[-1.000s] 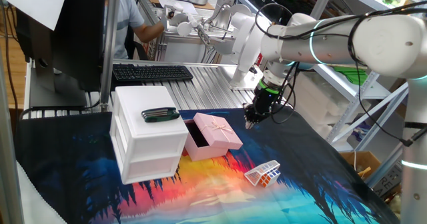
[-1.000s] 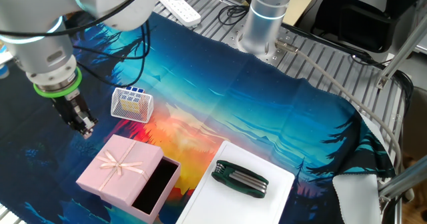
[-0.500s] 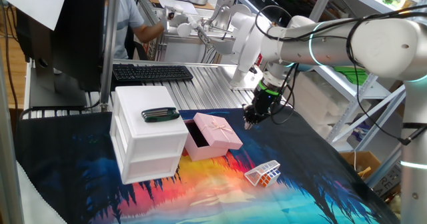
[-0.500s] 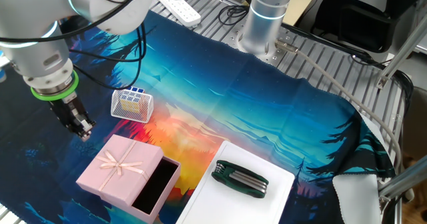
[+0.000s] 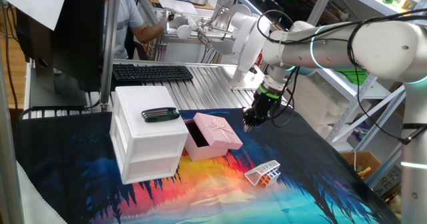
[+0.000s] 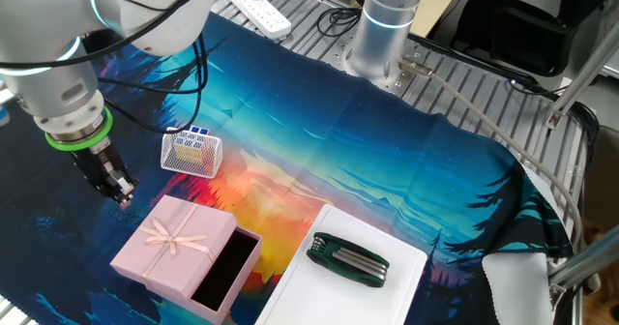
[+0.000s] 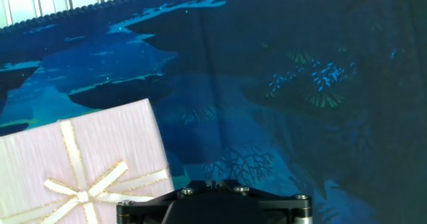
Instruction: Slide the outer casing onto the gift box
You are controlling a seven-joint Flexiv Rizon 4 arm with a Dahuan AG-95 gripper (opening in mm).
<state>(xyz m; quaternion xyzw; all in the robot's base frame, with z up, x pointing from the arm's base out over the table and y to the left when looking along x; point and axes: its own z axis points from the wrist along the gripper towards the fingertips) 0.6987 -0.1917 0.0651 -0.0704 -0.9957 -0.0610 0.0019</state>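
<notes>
The outer casing (image 5: 220, 131), a pale pink lid with a ribbon bow, lies on the printed cloth beside the white cabinet. It also shows in the other fixed view (image 6: 172, 240) and at the lower left of the hand view (image 7: 80, 164). The gift box (image 5: 195, 135) sticks out from under the lid's cabinet-side end, its dark interior showing (image 6: 222, 270). My gripper (image 5: 249, 123) hangs just above the cloth, close to the lid's opposite side and apart from it (image 6: 120, 192). Its fingers look pressed together and hold nothing. Of the gripper, the hand view shows only the black body.
A white drawer cabinet (image 5: 150, 144) carries a dark green multi-tool (image 5: 160, 115) on top. A white wire basket with a puzzle cube (image 5: 263, 173) inside lies on the cloth in front of the box. A keyboard (image 5: 152, 72) and metal rails lie behind. The arm's base (image 6: 385, 30) stands at the cloth's edge.
My gripper has shifted slightly, a little lower and along the lid's side. The lid and the box have not moved.
</notes>
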